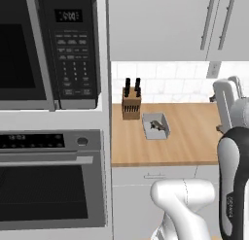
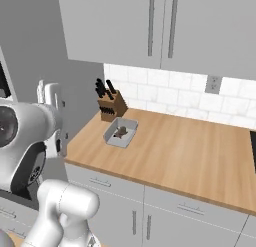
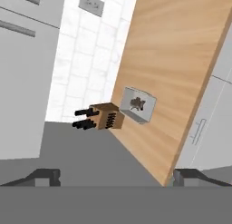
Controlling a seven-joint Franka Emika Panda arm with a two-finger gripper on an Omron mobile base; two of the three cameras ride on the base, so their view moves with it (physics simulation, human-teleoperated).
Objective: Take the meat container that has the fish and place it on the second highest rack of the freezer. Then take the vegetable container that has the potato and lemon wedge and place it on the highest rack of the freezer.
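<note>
A shallow grey container (image 1: 158, 136) (image 2: 114, 141) (image 3: 147, 115) sits on the wooden counter (image 1: 194, 132) near its left end, holding a small grey-brown piece that looks like the fish (image 1: 156, 125) (image 2: 120, 132) (image 3: 137, 103). My gripper (image 3: 120, 177) is open, its two dark fingertips (image 3: 45, 175) spread wide with nothing between them. It hangs well above and in front of the counter, far from the container. The hand's white body (image 1: 224, 104) (image 2: 50, 98) is raised beside the counter. The vegetable container and the freezer are out of view.
A wooden knife block (image 1: 131, 102) (image 2: 110, 106) (image 3: 103, 119) stands just behind the container against the tiled wall. A microwave (image 1: 48, 49) and oven (image 1: 48, 185) fill the left. Upper cabinets (image 2: 150, 26) hang overhead; drawers (image 2: 185, 211) lie below the counter.
</note>
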